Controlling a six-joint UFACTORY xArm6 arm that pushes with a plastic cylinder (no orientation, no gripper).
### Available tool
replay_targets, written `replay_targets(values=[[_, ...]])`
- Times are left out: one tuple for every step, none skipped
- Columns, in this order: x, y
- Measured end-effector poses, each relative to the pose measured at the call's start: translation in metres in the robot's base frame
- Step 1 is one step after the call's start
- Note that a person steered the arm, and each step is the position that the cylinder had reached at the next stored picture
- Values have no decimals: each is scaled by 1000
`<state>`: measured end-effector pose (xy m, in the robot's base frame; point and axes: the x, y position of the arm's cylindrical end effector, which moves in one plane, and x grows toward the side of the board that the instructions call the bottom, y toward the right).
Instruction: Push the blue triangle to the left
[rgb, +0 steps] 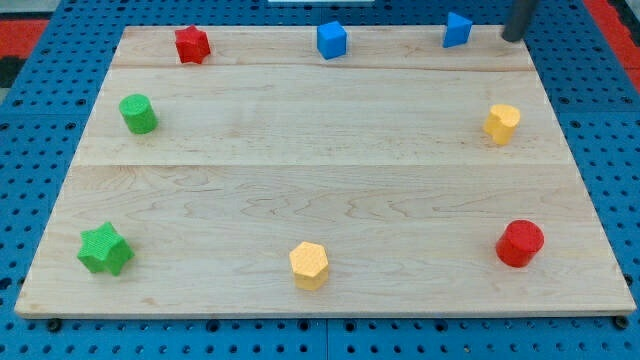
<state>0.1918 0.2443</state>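
Note:
The blue triangle (457, 30) sits at the top edge of the wooden board (320, 130), toward the view's right. My tip (512, 38) is the lower end of a dark rod at the view's top right. It stands just to the right of the blue triangle, with a small gap between them. A blue cube (331, 39) lies further left along the same top edge.
A red star-like block (191, 44) is at top left. A green cylinder (138, 114) and a green star (105, 249) are on the left. A yellow hexagon (309, 265) is at bottom middle, a yellow block (502, 123) at right, a red cylinder (520, 243) at bottom right.

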Motion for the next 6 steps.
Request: replay_targets(values=[[0,0],[-1,-82],[2,-155],[40,-176],[66,-203],[45,-203]])
